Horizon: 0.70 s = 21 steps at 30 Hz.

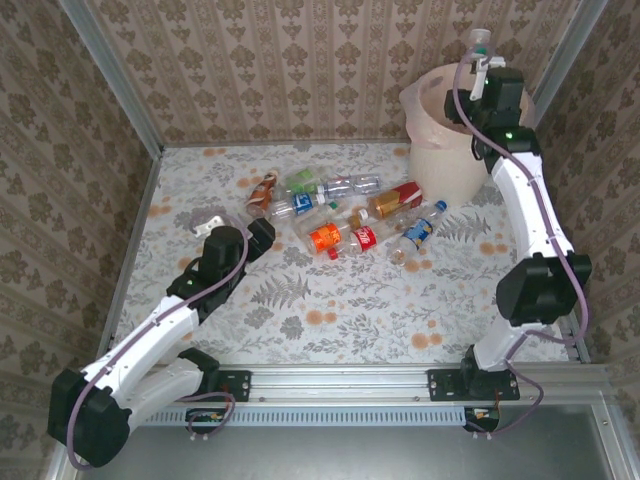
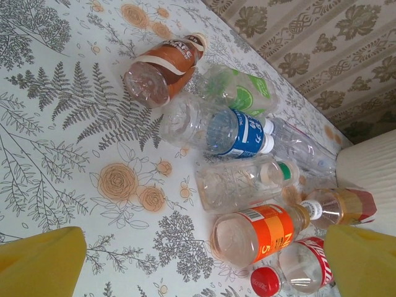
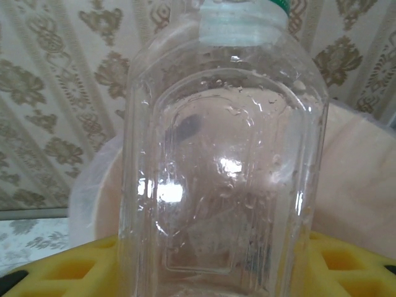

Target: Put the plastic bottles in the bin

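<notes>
1. At upper right of the top view, the right claw (image 1: pixel 486 68) is clenched on a clear bottle (image 1: pixel 480 45), holding it upright above the bin (image 1: pixel 435 150).
2. Seen from its wrist, that bottle stands between yellow pads (image 3: pixel 55 266), green cap (image 3: pixel 281 5) uppermost, with the bin behind it.
3. Mid-frame, the other plastic bottles (image 1: pixel 340 215) lie clustered on the bench (image 1: pixel 330 300).
4. Just left of them, the left claw (image 1: pixel 262 232) is released, its fingers (image 2: pixel 43 260) spread wide.

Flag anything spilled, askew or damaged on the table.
Nothing stands out. The small clear plastic bottles lie on their sides, clustered mid-table, no liquid pooled. The right gripper holds one clear bottle upright above the round cream-white bin.
</notes>
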Each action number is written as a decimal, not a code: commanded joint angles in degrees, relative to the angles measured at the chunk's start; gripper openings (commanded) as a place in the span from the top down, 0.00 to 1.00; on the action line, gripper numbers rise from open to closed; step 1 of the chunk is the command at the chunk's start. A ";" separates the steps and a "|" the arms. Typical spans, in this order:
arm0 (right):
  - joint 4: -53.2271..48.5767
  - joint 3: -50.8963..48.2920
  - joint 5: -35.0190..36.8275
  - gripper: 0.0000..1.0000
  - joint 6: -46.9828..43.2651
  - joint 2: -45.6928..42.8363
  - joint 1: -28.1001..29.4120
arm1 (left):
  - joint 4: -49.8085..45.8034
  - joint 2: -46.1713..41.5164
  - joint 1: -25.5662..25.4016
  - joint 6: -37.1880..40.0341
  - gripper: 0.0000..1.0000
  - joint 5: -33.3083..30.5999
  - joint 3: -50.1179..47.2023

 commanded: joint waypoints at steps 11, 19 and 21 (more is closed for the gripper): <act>-22.68 27.13 16.41 0.16 -2.88 18.19 -1.88 | -0.77 -0.16 0.81 -1.99 0.00 -1.05 -0.51; -21.13 22.80 9.55 0.03 -2.79 13.21 -1.87 | -0.34 1.37 1.03 -2.53 0.00 -0.46 -0.58; -19.90 20.25 8.86 0.03 -2.88 11.02 -1.87 | -0.40 2.13 1.10 -2.36 0.00 -0.01 -0.19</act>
